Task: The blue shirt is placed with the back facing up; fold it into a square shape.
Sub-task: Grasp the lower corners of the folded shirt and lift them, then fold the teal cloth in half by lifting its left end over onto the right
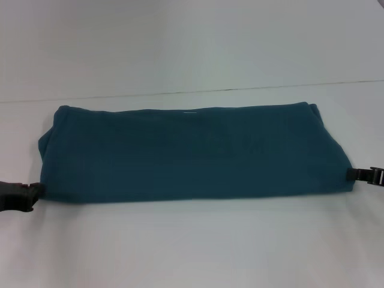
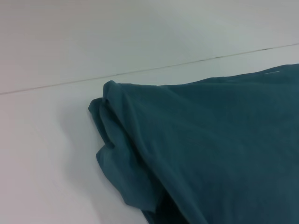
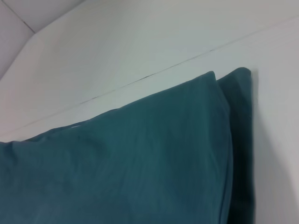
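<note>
Blue shirt (image 1: 192,153) lies folded mid-frame on bench (image 1: 192,246). Left gripper (image 1: 37,193) and right gripper (image 1: 351,174) at its lower corners; both jaws shut.

Count from my head cam: 1 blue shirt (image 1: 192,153), that's the only garment, folded into 1 long band w/ at least 2 layers showing at its end in my right wrist cam. 2 hands of mine in view, 1 per side: left hand (image 1: 33,195) at the shirt's near-left corner, right hand (image 1: 363,175) at its right end. 1 white worktop (image 1: 192,252) under it all, w/ 1 thin dark seam line (image 1: 240,89) running across behind the shirt.
</note>
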Controlling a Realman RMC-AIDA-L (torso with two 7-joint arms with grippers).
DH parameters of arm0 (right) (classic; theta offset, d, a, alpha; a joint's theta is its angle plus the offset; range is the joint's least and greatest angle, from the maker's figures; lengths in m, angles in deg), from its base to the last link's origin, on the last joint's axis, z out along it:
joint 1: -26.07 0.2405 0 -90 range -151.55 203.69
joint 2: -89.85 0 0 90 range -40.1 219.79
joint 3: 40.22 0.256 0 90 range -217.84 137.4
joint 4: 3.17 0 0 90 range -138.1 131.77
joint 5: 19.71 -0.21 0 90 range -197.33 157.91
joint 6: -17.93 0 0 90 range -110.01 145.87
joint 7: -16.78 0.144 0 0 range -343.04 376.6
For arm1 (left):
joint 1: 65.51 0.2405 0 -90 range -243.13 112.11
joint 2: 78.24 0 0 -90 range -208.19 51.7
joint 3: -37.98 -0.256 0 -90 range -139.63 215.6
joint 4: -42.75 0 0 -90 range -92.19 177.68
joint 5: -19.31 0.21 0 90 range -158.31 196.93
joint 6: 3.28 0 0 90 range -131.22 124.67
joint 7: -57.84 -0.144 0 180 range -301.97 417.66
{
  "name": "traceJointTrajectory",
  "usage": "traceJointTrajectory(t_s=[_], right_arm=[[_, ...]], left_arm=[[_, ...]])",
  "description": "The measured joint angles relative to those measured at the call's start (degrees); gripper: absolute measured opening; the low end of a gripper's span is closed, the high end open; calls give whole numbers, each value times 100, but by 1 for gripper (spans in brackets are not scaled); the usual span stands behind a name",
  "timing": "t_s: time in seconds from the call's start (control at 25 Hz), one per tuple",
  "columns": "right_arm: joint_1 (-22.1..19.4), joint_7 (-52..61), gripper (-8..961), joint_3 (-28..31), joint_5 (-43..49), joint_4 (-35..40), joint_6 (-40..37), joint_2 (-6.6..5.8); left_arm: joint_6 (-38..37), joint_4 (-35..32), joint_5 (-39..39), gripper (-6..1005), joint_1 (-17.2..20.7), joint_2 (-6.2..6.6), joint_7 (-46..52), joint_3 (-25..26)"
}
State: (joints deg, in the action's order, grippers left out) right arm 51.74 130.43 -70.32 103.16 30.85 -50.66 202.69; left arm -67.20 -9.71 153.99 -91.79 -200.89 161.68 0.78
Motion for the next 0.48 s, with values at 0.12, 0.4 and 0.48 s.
traceJointTrajectory(t_s=[0.12, 0.4, 0.48], right_arm=[[22, -3, 38, 8, 0, 0, -103, 0], [28, -7, 147, 162, -162, 215, -332, -20], [-6, -8, 215, 223, -295, 375, -422, -9]], left_arm=[[-9, -13, 3, 18, 0, 1, 69, -10], [-131, -399, 23, 60, 51, -47, 257, -6], [-104, -620, 23, 139, 98, -73, 348, 5]])
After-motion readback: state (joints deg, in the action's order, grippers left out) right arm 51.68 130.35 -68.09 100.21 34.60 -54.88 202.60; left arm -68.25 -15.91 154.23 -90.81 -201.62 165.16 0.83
